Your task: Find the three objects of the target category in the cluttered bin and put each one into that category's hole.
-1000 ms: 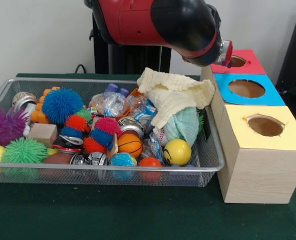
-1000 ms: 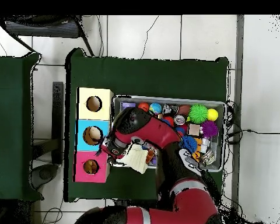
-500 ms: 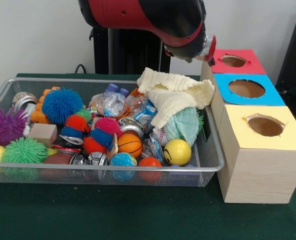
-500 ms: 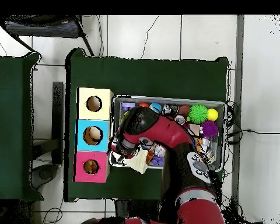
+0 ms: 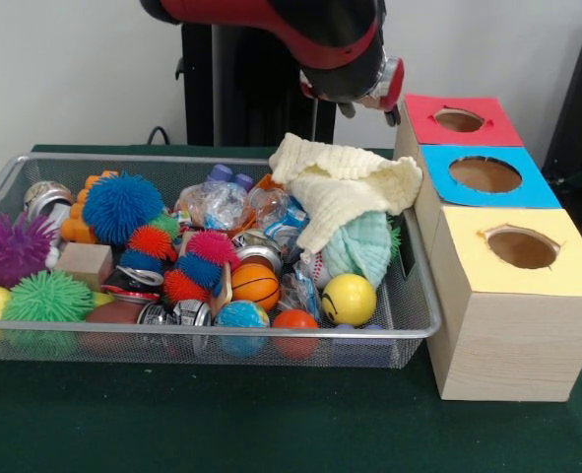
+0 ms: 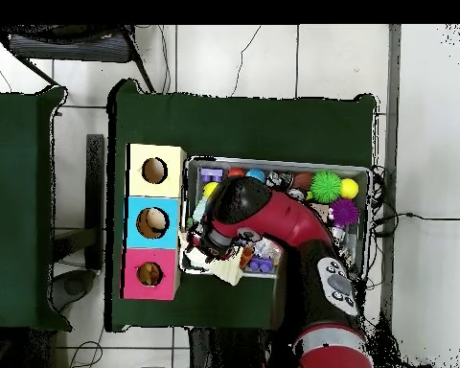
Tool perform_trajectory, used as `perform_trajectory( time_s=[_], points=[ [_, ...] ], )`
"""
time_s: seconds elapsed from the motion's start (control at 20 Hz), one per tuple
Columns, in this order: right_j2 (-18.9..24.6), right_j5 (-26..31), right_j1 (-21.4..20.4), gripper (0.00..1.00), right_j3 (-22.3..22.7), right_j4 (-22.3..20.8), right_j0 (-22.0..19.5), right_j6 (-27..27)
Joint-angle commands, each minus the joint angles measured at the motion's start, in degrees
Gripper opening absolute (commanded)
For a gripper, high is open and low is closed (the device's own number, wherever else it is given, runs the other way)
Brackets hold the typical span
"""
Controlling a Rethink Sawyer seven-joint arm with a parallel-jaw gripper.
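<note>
wall point(image 5: 74, 69): plain white, 12 o'clock | table point(image 5: 271, 424): green cloth | floor point(image 6: 272, 57): pale tiles | second green table point(image 6: 13, 201): 9 o'clock

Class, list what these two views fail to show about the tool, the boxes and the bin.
- Tool: open or shut unclear overhead; the front view shows it open.
- Inside the red-surround hole: bottom unseen in the front view.
- Bin items beneath the cream cloth: hidden, front view; the arm covers them overhead.

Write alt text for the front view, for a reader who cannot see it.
A red and black robot arm hangs above a silver wire-mesh basket crowded with spiky rubber balls, smooth balls, cans and a cream knitted cloth. Beside the basket stands a row of pale wooden boxes with round holes, topped red, blue and yellow.
</note>
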Motion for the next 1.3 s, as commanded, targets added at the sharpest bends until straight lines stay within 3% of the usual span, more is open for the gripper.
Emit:
perform_trajectory(
  time_s=[0.05, 0.3, 0.65, 1.1, 1.3],
  points=[
    [-2.2, -12.0, -4.8, 1.00, 6.7, -4.2, -1.0, 4.5],
    [-5.6, -15.9, -8.1, 1.00, 8.2, -9.6, -0.8, 3.2],
    [-8.1, -16.4, -11.3, 1.00, 8.7, -14.9, -2.2, 1.7],
    [-2.2, -38.5, -4.4, 1.00, 13.7, -16.7, -9.3, 1.3],
    [-2.8, -43.6, -1.8, 1.00, 12.8, -19.7, -10.0, 1.7]
  ],
)
